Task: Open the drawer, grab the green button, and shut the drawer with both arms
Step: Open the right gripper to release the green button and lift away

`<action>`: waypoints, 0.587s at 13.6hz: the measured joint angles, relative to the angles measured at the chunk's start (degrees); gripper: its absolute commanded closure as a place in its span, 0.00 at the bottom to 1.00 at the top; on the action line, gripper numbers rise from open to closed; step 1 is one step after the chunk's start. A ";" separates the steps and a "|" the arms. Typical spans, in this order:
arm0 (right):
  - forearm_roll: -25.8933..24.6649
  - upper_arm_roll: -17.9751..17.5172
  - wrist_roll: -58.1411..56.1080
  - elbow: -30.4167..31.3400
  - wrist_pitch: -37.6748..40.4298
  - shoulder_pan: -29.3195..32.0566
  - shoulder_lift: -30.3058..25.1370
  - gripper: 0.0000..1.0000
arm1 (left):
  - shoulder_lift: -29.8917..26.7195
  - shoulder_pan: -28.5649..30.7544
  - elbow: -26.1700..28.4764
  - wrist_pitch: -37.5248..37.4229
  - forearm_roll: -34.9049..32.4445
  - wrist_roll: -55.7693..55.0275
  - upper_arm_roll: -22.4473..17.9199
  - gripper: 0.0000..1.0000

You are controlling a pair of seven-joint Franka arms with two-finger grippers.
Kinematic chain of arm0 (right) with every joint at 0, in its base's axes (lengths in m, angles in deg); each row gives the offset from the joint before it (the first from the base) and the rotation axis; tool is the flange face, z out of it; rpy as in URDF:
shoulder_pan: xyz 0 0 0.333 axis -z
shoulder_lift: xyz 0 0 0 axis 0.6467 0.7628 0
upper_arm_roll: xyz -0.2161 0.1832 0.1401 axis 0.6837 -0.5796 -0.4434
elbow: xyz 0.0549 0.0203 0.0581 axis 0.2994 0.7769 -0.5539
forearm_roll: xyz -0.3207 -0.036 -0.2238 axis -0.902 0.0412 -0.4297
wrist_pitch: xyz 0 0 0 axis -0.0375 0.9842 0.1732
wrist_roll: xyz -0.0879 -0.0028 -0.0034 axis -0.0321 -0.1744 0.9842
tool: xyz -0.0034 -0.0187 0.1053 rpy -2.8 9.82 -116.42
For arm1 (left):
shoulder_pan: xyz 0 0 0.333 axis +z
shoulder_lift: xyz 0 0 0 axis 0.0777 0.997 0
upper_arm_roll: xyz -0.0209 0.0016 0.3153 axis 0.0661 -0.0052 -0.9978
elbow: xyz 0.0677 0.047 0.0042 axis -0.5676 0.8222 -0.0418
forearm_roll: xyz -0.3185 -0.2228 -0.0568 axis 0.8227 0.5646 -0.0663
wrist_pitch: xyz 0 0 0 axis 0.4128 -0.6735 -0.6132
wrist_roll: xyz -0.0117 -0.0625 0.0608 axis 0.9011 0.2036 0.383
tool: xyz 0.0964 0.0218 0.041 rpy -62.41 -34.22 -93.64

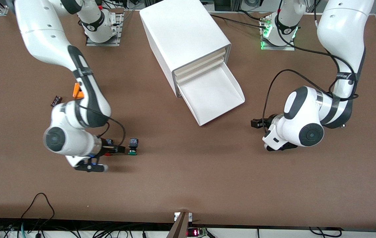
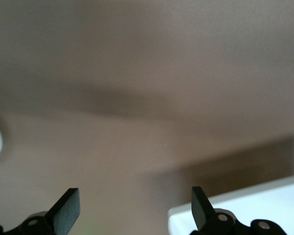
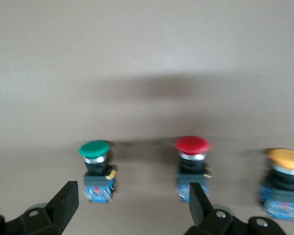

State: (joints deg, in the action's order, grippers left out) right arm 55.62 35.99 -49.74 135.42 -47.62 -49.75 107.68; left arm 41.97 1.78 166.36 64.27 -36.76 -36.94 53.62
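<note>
The green-capped button (image 1: pixel 132 147) (image 3: pixel 95 166) lies on the brown table with its cap toward the front camera. My right gripper (image 1: pixel 119 149) (image 3: pixel 132 203) moves well above the table near it, open, with nothing between its fingers (image 3: pixel 63 201). The white cabinet (image 1: pixel 184 36) stands at the table's middle near the bases. Its lowest drawer (image 1: pixel 214 96) is pulled out and its tray is bare. My left gripper (image 1: pixel 256 123) (image 2: pixel 134 205) is open and empty, well above the table on the left arm's side of the drawer. A white corner of the drawer (image 2: pixel 245 208) shows by one fingertip.
A red-capped button (image 3: pixel 192 164) and an orange-capped button (image 3: pixel 284 181) lie in a row with the green one, mostly under my right wrist in the front view. A small orange part (image 1: pixel 77 91) and a dark chip (image 1: pixel 56 100) lie toward the right arm's end.
</note>
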 measured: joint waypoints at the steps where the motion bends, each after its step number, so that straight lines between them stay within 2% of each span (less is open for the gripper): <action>1: -0.01 0.09 -1.16 0.02 1.69 1.34 -1.79 0.00 | 0.79 -0.17 1.01 2.46 0.33 -0.69 0.01 0.00; 4: -0.44 1.05 -4.87 1.67 5.31 4.09 -7.06 0.00 | 1.48 -2.45 5.80 8.15 0.69 -5.78 0.12 0.00; 8: -1.95 3.60 -7.73 10.54 5.56 4.27 -17.51 0.00 | 1.40 -4.19 10.05 12.71 2.05 -11.81 1.94 0.00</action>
State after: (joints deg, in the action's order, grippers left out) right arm 53.67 39.60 -57.48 145.96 -42.05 -45.48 90.17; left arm 43.37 -2.42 176.41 76.99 -34.71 -48.76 55.56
